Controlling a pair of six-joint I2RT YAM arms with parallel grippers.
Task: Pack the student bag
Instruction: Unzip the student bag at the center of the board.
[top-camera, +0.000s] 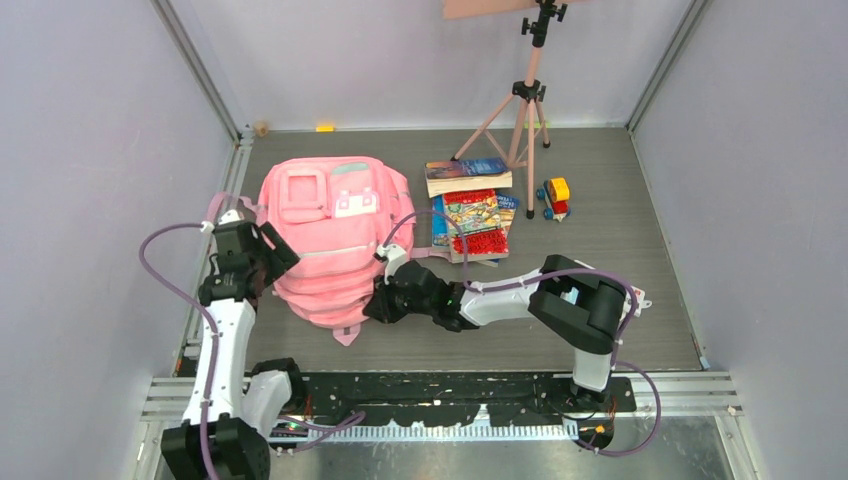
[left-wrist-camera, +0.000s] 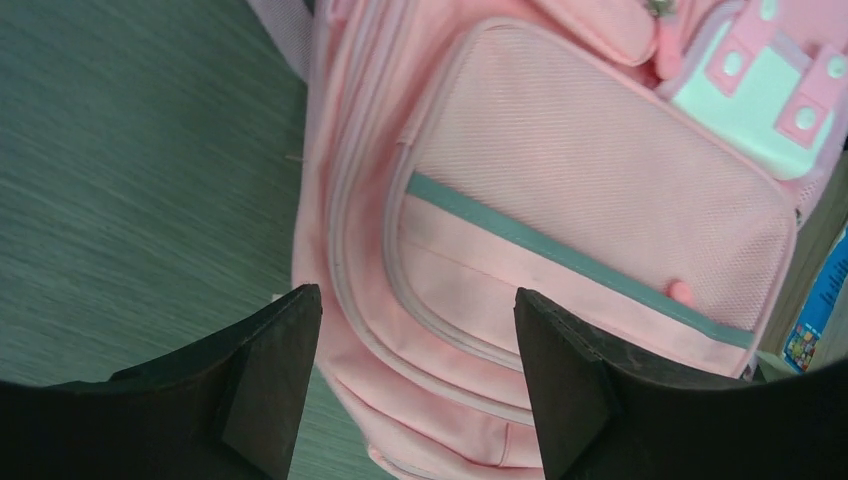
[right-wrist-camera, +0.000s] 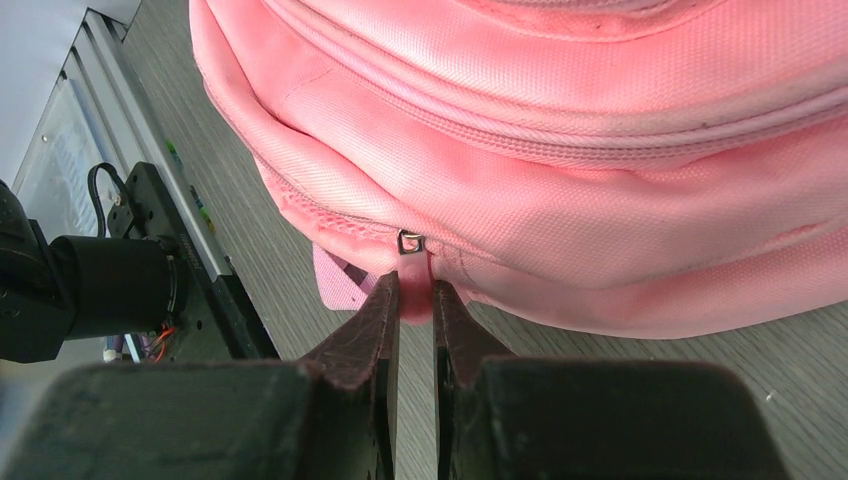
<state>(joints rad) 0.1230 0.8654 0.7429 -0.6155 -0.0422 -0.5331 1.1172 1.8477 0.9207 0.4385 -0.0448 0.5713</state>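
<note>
The student bag (top-camera: 330, 240) is a large pink backpack lying flat on the table, front pockets up, with a small white patch (top-camera: 355, 204). My left gripper (top-camera: 268, 252) hovers over the bag's left edge, open, with pink fabric (left-wrist-camera: 560, 200) below and nothing between its fingers (left-wrist-camera: 270, 380). My right gripper (top-camera: 378, 300) is at the bag's near right corner, shut on the pink zipper pull (right-wrist-camera: 415, 290) that hangs from a metal slider (right-wrist-camera: 409, 241) on the bag (right-wrist-camera: 560, 130).
A stack of books (top-camera: 472, 222) lies right of the bag, with another book (top-camera: 468, 175) behind it. A small toy vehicle (top-camera: 554, 197) stands further right. A pink tripod (top-camera: 520, 100) stands at the back. Metal frame rails border the table.
</note>
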